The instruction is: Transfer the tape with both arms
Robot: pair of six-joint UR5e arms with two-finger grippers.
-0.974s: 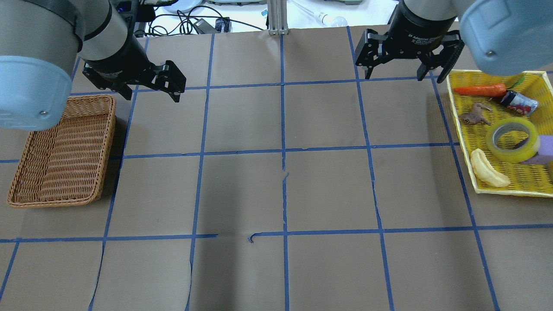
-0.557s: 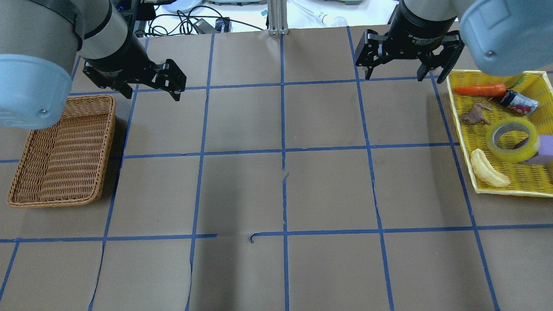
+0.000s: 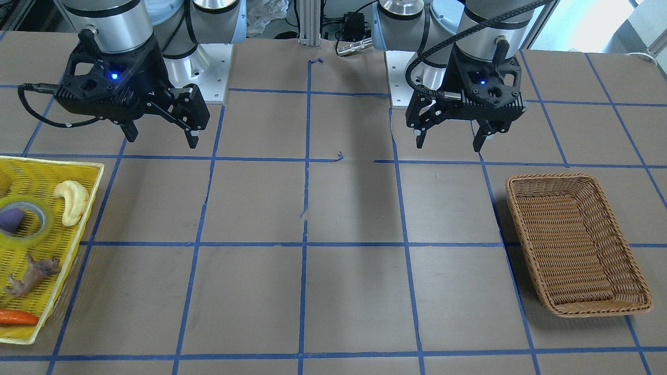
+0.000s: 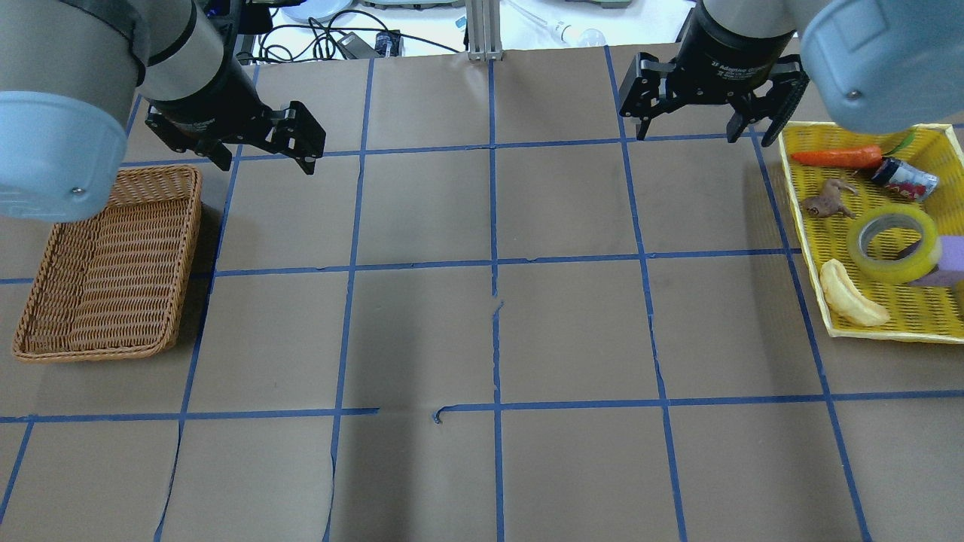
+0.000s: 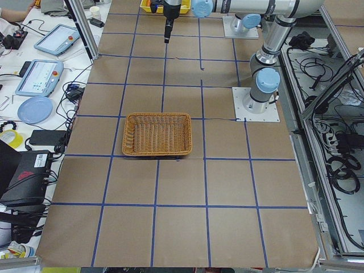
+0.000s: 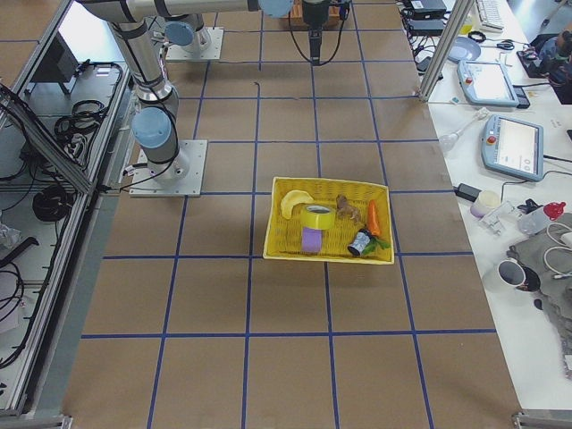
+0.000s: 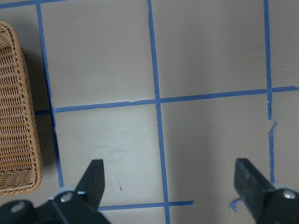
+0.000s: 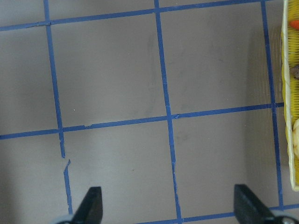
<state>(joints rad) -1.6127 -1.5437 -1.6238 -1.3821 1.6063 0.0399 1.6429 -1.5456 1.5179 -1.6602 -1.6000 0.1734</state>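
The tape [image 4: 889, 272], a wide translucent yellow roll, lies flat in the yellow tray [image 4: 915, 309] at the table's right. It also shows in the front view [image 3: 46, 224] and the right side view [image 6: 317, 216]. My right gripper [image 4: 704, 138] hangs open and empty above the table, left of the tray's far end and apart from the tape. It also shows in the front view [image 3: 161, 140]. My left gripper [image 4: 266, 167] is open and empty, beyond the far right corner of the wicker basket [image 4: 105, 263]. It also shows in the front view [image 3: 448, 146].
The yellow tray also holds a carrot [image 4: 836, 157], a toy animal [image 4: 827, 202], a small can [image 4: 904, 179], a banana [image 4: 851, 301] and a purple block [image 4: 950, 260] that touches the tape. Blue tape lines grid the brown table.
Both grippers have stayed in place. The tape and the other objects have not moved.
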